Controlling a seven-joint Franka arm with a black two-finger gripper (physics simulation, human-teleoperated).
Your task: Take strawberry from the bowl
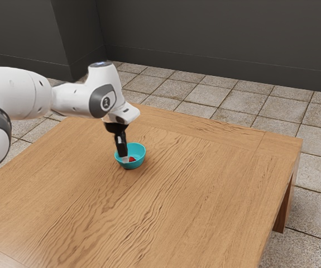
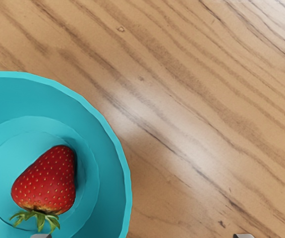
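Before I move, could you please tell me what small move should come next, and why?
Probably a sideways shift toward the strawberry: in the wrist view it lines up with one tip of the open gripper, and the bowl's rim lies between the tips.

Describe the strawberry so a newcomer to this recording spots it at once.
On the wooden table sits a round turquoise bowl. The strawberry lies inside it, speckled, with green leaves at its wide end. Its red sets it apart from the turquoise around it.

White robot arm (image 1: 70,100) bent at the wrist (image 1: 105,99), black gripper (image 1: 125,158) pointing down, fingers (image 2: 244,236) spread apart
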